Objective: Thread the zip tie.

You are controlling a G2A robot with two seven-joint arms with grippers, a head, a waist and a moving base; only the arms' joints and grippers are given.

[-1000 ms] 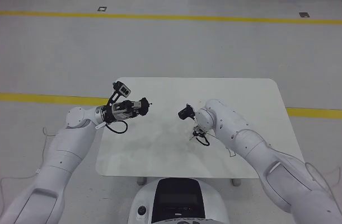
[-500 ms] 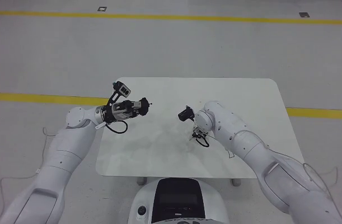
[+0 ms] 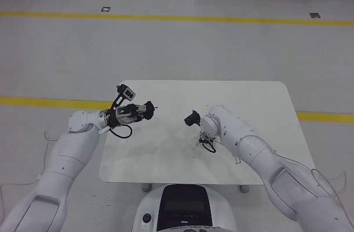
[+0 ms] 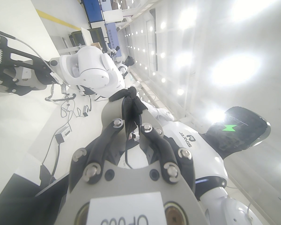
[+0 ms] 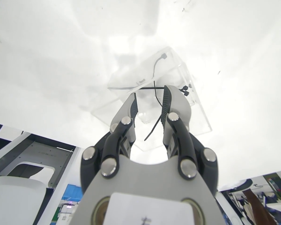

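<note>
Zip tie (image 5: 152,128) in clear box (image 5: 196,118) on tabletop (image 3: 252,104), framed by parted right tool (image 5: 149,91), seemingly for pickup; left tool (image 4: 130,108) clamped on black piece (image 4: 131,92).

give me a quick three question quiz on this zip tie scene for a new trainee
1. True or false: the right gripper is shut on a zip tie.
2. That zip tie lies in: A) a clear box B) a metal bowl C) a cloth bag.
3. Which gripper is shut?

Key: 1. False, it is open, with a finger on either side of the zip tie. 2. A. 3. The left gripper.
</note>
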